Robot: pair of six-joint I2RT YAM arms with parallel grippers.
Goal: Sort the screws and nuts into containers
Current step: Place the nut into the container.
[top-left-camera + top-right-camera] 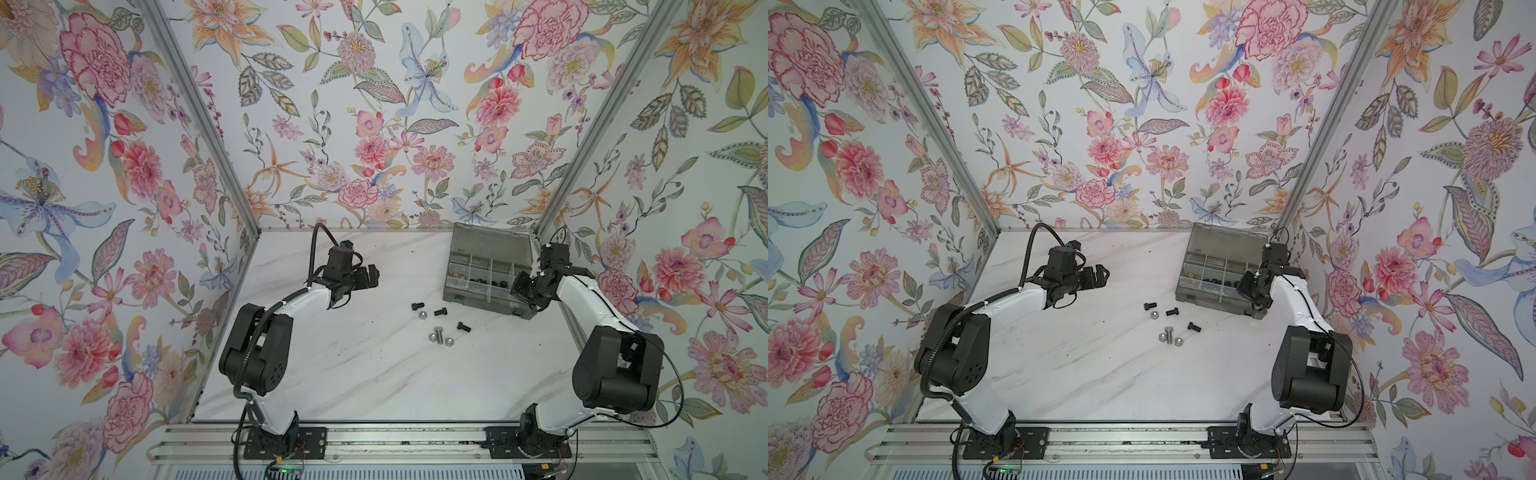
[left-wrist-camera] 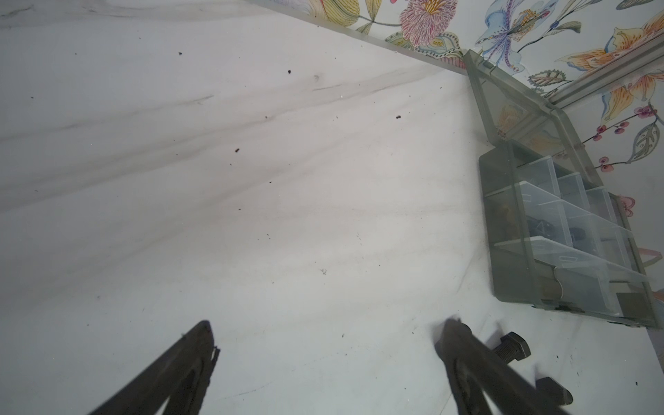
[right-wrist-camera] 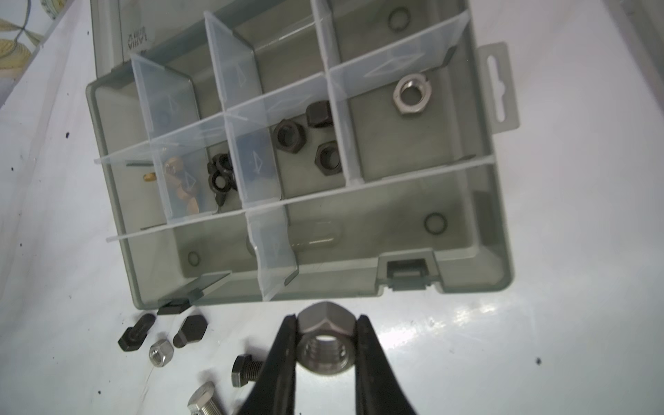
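In a top view, loose screws [image 1: 439, 311] lay near the organizer box [image 1: 478, 305]. Left wrist: left gripper [image 2: 328, 323] spread, empty. Right wrist: right gripper [image 3: 326, 319] pinched a silver nut [image 3: 325, 346] short of the box; next, I reckoned, carry it over the compartment [image 3: 431, 151] holding the other silver nut [image 3: 409, 94]

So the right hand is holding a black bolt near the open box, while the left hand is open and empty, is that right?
Not quite. The right hand grips a silver nut, not a black bolt; the right wrist view shows it. The box is open, and the left hand is open and empty.
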